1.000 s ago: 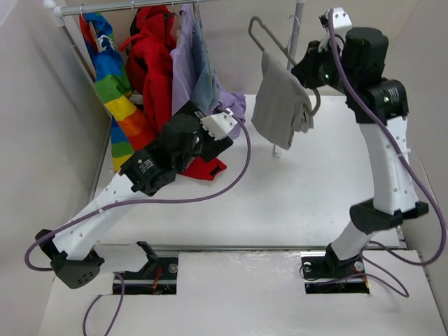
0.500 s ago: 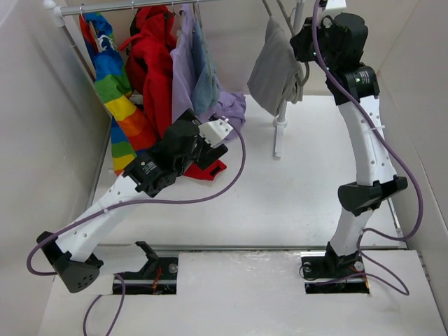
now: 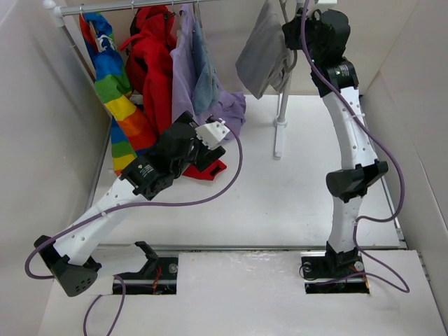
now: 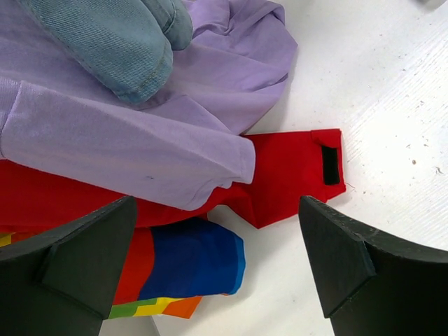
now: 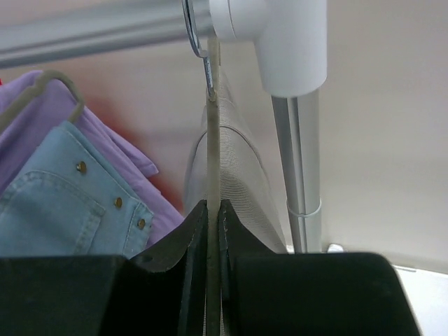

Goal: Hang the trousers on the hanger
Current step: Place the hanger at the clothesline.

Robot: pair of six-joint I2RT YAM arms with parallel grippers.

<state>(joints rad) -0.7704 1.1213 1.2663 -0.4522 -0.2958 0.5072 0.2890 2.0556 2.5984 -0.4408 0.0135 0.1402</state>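
Trousers (image 3: 260, 52) nearer the rail now (hanger (image 5: 213, 140) in R claw (image 5: 212, 210))

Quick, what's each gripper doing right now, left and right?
Left gripper: open, holding nothing.
Right gripper: shut on the hanger, trousers draped over it.

The top camera is looking down from high behind, over the whole table (image 3: 280, 203). The left wrist camera is facing down, close over the lilac garment (image 4: 140, 133), which both are showing. The right wrist camera is peering closely along the hanger (image 5: 212, 154) toward the rail (image 5: 91, 31).
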